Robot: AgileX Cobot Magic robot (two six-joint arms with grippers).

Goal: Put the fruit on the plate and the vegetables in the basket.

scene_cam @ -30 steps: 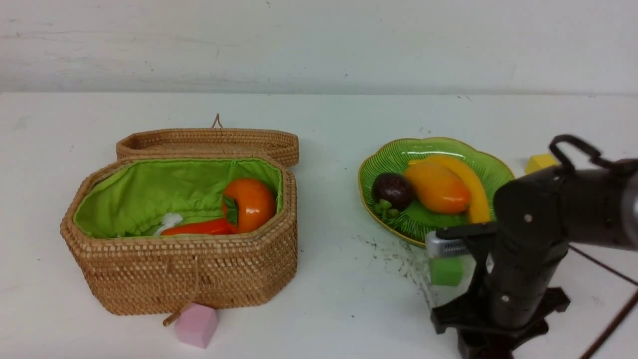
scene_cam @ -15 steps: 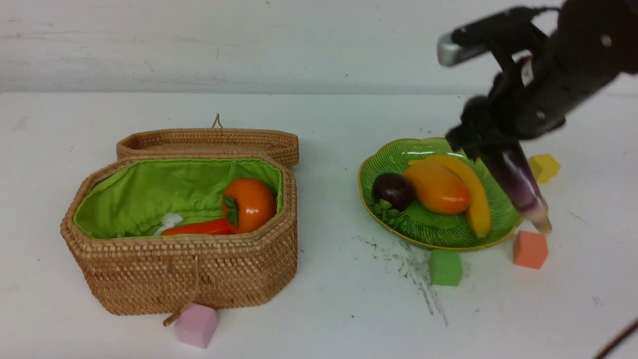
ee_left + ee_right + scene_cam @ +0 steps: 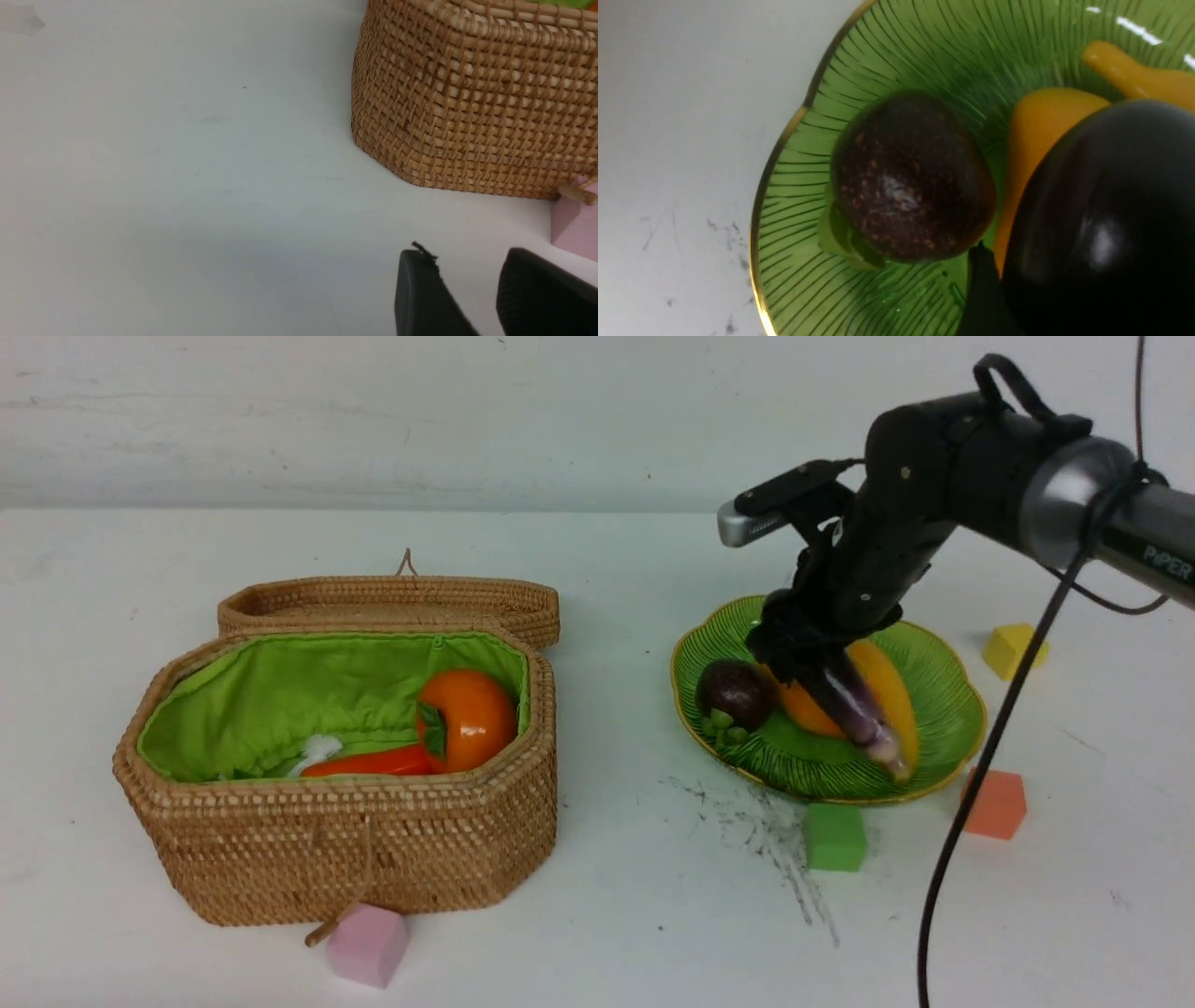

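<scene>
"Over the green plate [image 3: 945, 719], the right tool [image 3: 794, 639] has its jaws around the eggplant [image 3: 854, 705], so they're parted only by the thing they're gripping. From the front the eggplant slants down across the mango [image 3: 810, 707] and banana [image 3: 896, 709], and you get its pale tip."

"Yeah, but can you see how the round fruit sits?"

"Sure, the mangosteen [image 3: 736, 695] is on the plate beside the mango. The right wrist cam shows its speckled skin way better, plus the eggplant's fat dark end, which the front view loses behind the tool. No pale tip in that one though."

"And the left tool [image 3: 460, 298]?"

"Only the left wrist cam has it. Fingers a bit apart, nothing between them, tabletop [image 3: 187, 210] below. It gets the wicker basket's [image 3: 373, 859] outside and the pink block [image 3: 369, 945] by it, but barely any of the inside."

"So what's in there?"

"Front view's got that: red chili [image 3: 369, 762], orange tomato-looking thing [image 3: 476, 721], and a bit of something white [image 3: 317, 752], mostly hidden. Lid [image 3: 392, 602]'s open behind."
</scene>
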